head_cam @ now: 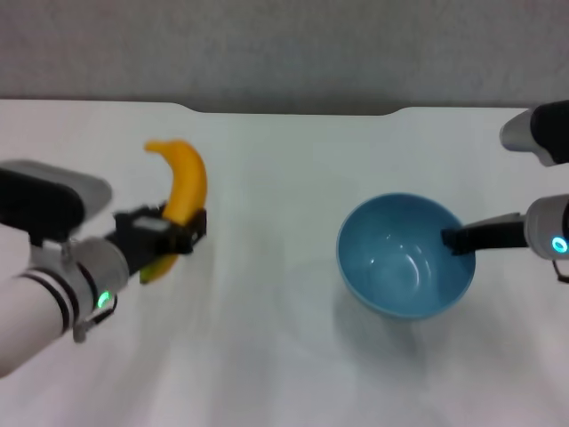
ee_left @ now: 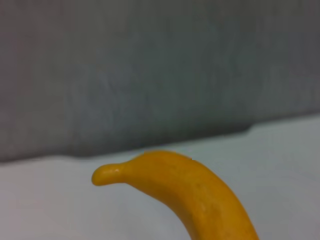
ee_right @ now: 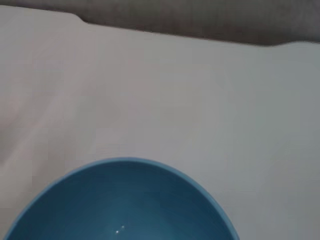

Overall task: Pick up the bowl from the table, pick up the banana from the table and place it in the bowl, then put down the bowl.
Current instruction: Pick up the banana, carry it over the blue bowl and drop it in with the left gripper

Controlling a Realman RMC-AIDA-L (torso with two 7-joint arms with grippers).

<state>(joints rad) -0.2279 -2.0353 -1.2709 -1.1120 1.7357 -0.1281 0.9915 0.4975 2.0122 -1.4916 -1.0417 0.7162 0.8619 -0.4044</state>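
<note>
Nearest the robot on its left side, the left gripper (head_cam: 182,233) is clamped across the lower part of the banana (head_cam: 182,191), whose yellow body curves up and away from the fingers toward the far side, its greenish end poking out just below them. In the left wrist view the banana (ee_left: 190,192) rises with its tip clear of the table (ee_left: 280,165). On the right side, the right gripper (head_cam: 455,238) pinches the rim of the light-blue bowl (head_cam: 404,258), one dark finger reaching over the rim's right side; the bowl is well apart from the banana. Beyond both, the white table (head_cam: 284,169) runs to its notched far edge.
</note>
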